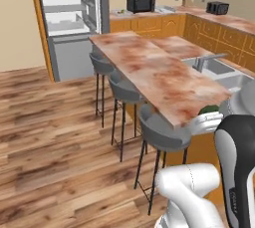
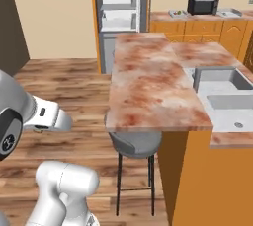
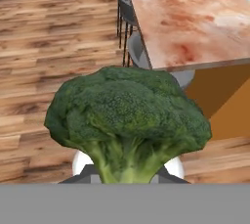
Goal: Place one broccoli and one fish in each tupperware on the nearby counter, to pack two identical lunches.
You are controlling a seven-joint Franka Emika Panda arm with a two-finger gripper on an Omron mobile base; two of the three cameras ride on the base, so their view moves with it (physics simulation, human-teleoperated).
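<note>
Currently in the carry step — jaws clamped on the stem of 1 dark-green broccoli head point(image 3: 128, 120), which hangs in front of the hand camera above the wood-plank floor point(image 3: 44, 47), just off the near end of the mottled pink-brown stone island top point(image 3: 195, 17). From the left base, a sliver of green point(image 1: 209, 108) shows at that near corner beside the white arm. Grey bar stools point(image 1: 162, 132) line the island's floor side; steel double sink point(image 2: 222, 92) sits on the far side. Two tupperware in sight on the far counter, so my read: broccoli is in transit to the bench along the far wall point(image 1: 149, 15), by the black microwave point(image 1: 140, 3). Next move calls for driving the base there, then reaching a container — grip must hold meanwhile.
</note>
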